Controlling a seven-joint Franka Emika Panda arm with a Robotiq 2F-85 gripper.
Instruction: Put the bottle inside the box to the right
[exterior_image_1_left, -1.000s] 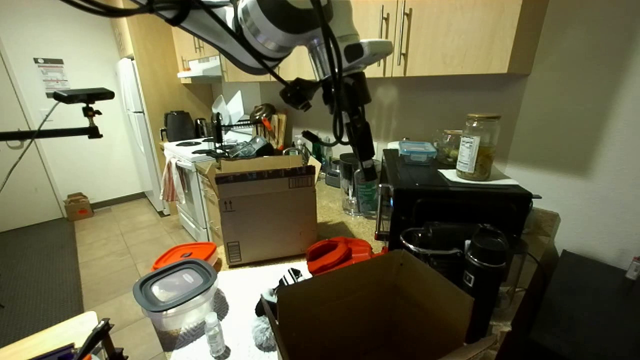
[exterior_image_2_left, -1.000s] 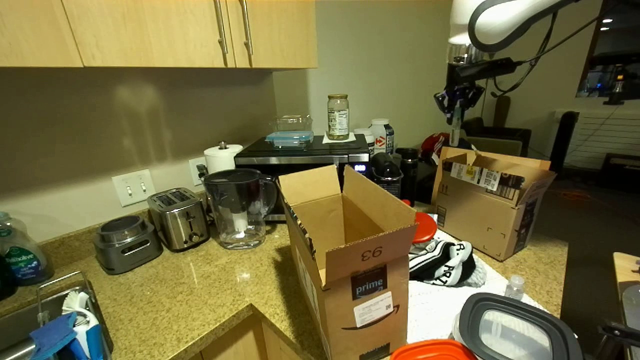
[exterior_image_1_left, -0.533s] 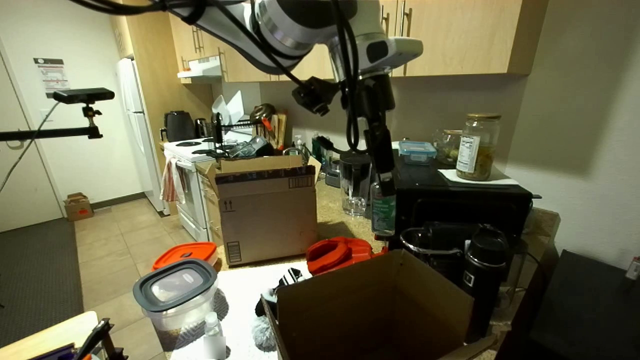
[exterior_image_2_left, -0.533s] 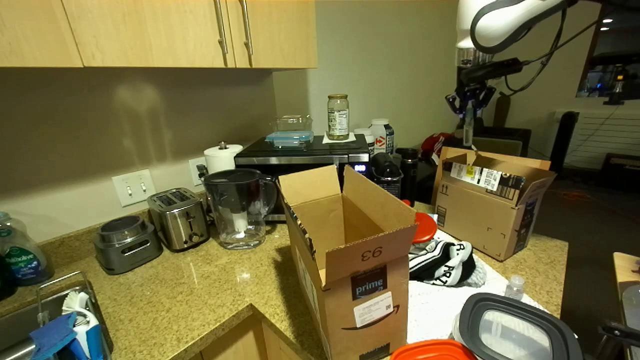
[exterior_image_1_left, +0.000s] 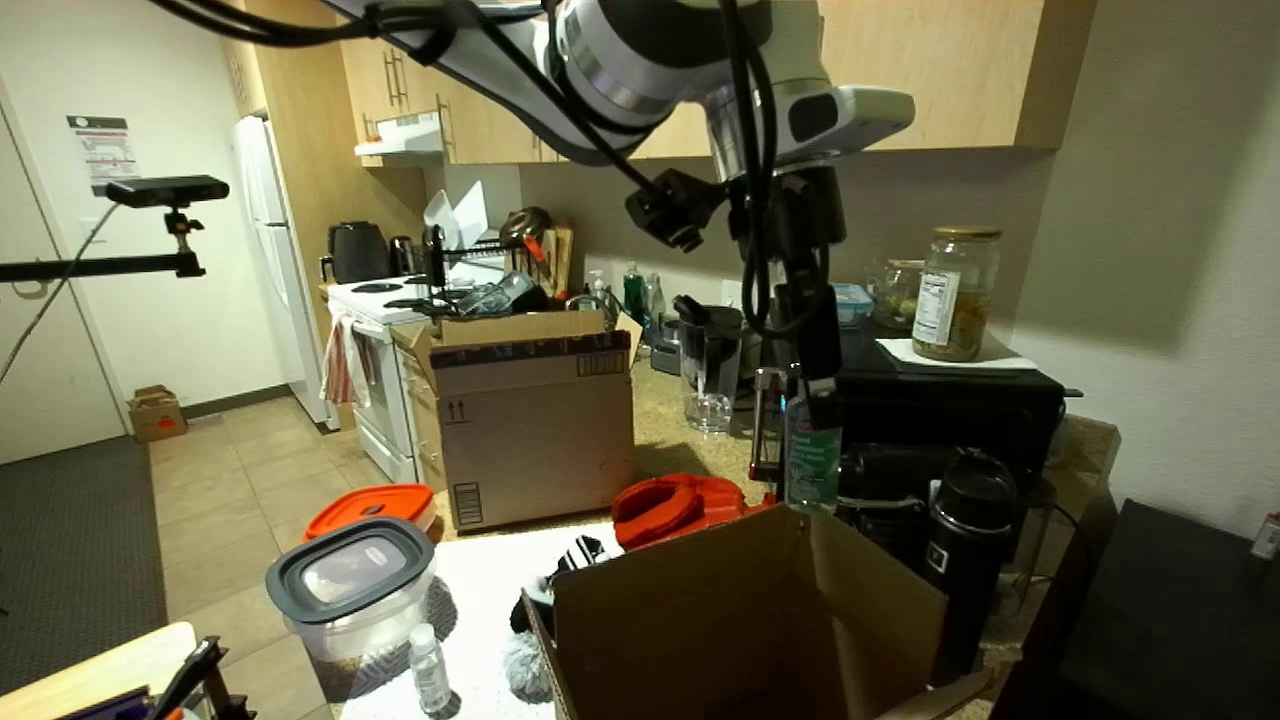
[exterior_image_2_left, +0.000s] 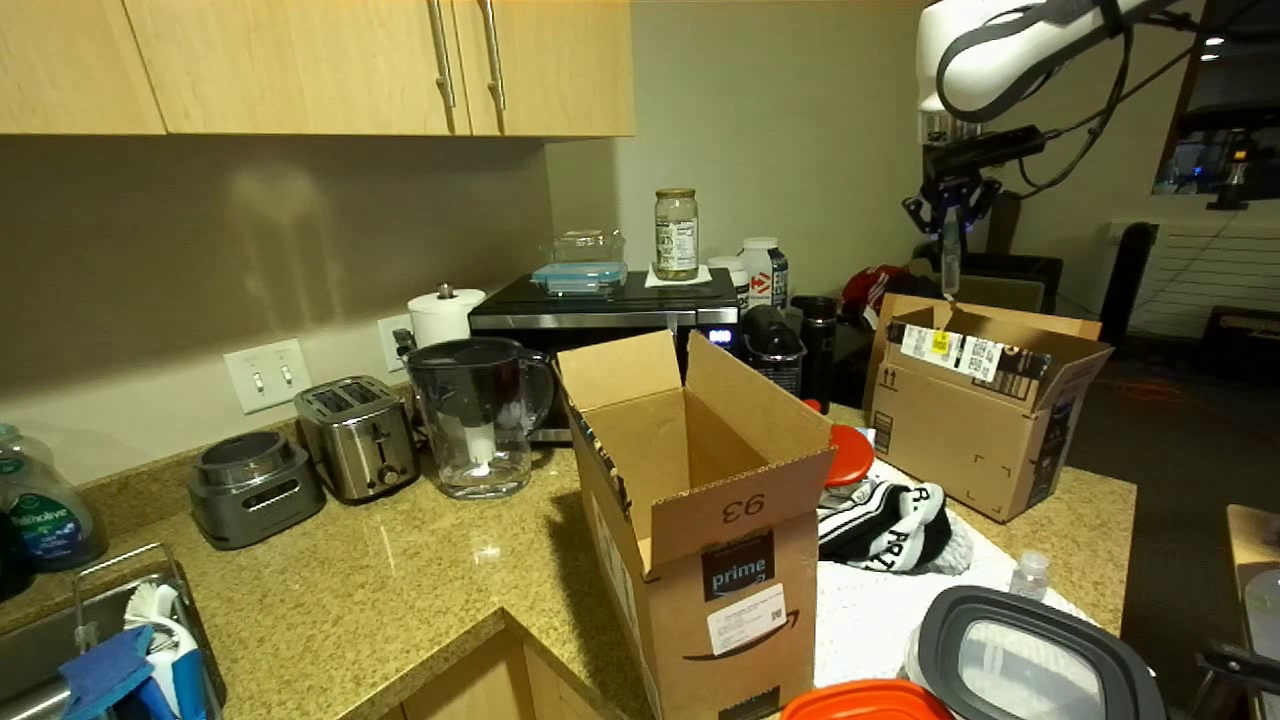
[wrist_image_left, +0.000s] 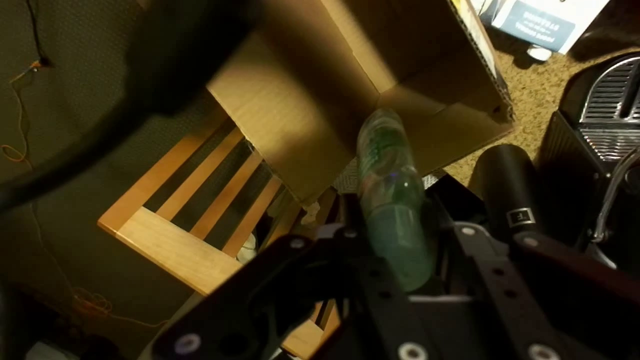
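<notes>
The bottle (exterior_image_1_left: 813, 462), slim and clear with a green label, hangs upright from my gripper (exterior_image_1_left: 815, 395). It also shows edge-on in an exterior view (exterior_image_2_left: 951, 265) under the gripper (exterior_image_2_left: 953, 212). In the wrist view the bottle (wrist_image_left: 387, 160) sits between both fingers of the gripper (wrist_image_left: 395, 212), cap end toward the palm. The box (exterior_image_1_left: 740, 610) is brown cardboard with its top open; it also shows at the right in an exterior view (exterior_image_2_left: 960, 430). The bottle's base is near the box's rim corner in both exterior views. The wrist view looks into the open box (wrist_image_left: 285, 130).
A taller cardboard box (exterior_image_1_left: 540, 440) with a dark strip stands apart, also in an exterior view (exterior_image_2_left: 740, 560). A black tumbler (exterior_image_1_left: 970, 540) and a black microwave (exterior_image_1_left: 900, 400) stand beside the box. A knit hat (exterior_image_2_left: 885, 525), lidded container (exterior_image_1_left: 350, 580) and small clear bottle (exterior_image_1_left: 429, 668) lie nearby.
My gripper has carried the bottle toward the box: right and down in one exterior view, slightly right in the other. The boxes have not moved. The grip on the bottle looks the same.
</notes>
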